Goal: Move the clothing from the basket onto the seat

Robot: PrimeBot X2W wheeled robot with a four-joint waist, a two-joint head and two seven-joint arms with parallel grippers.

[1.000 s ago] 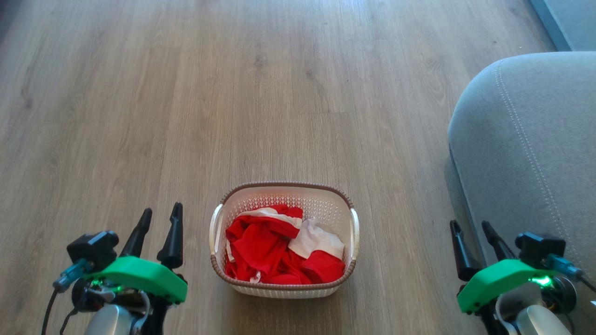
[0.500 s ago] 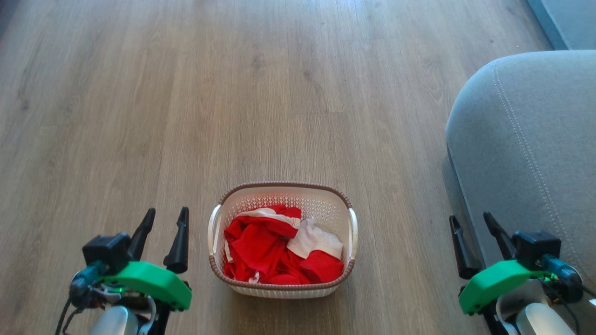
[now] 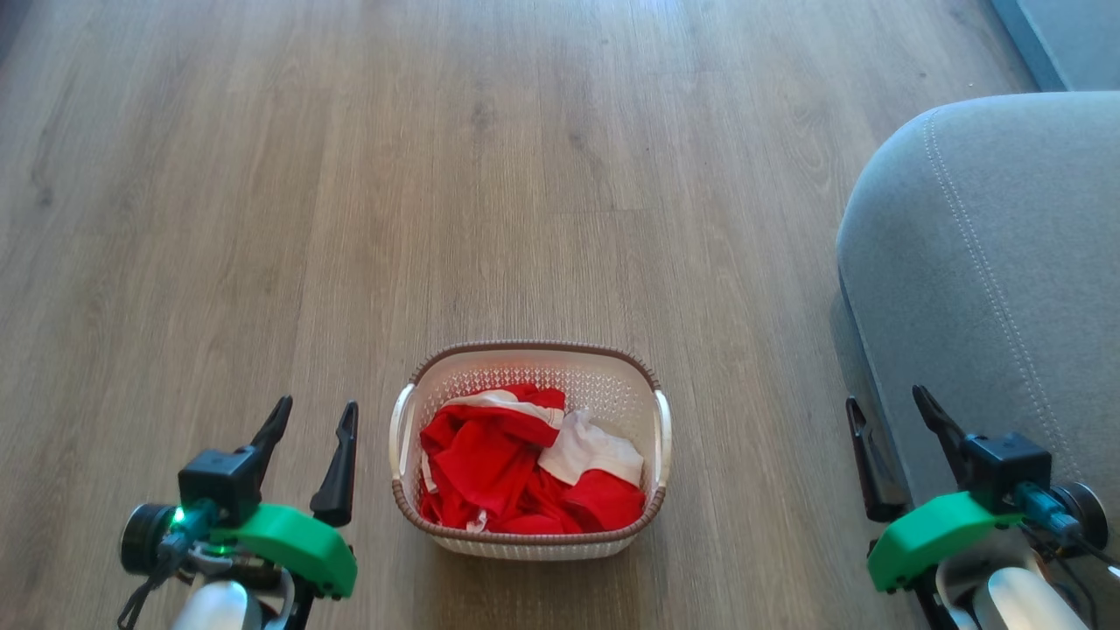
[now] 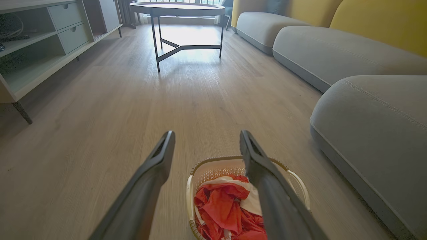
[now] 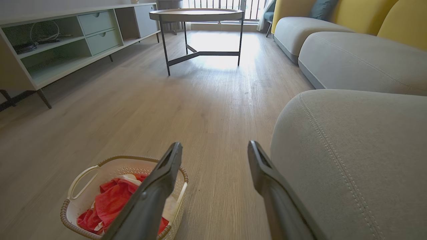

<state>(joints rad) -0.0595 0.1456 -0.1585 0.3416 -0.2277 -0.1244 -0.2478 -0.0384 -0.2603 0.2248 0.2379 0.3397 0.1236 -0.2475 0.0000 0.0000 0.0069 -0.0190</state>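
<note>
The cream perforated basket (image 3: 531, 359) with a brown rim stands on the wood floor between my arms, also in the left wrist view (image 4: 213, 166) and the right wrist view (image 5: 100, 166). Red and white clothing (image 3: 516, 468) (image 4: 222, 206) (image 5: 110, 201) lies bunched inside it. The grey seat (image 3: 1006, 262) (image 4: 377, 123) (image 5: 353, 150) with light double stitching rises at the right. My left gripper (image 3: 317, 409) (image 4: 206, 135) is open and empty, just left of the basket. Open and empty too, my right gripper (image 3: 885, 397) (image 5: 214, 146) hangs beside the seat's near corner.
The wrist views show a round dark-legged table (image 4: 176, 8) (image 5: 196, 15) farther along the floor, a pale green low shelf unit (image 4: 43, 36) (image 5: 66, 36) at the left, and more grey sofa cushions (image 4: 333, 53) (image 5: 360, 56) with yellow backs at the right.
My left gripper has shifted a little right and down towards the basket's side. The right gripper has stayed about in place beside the seat. Basket and clothing have not moved.
</note>
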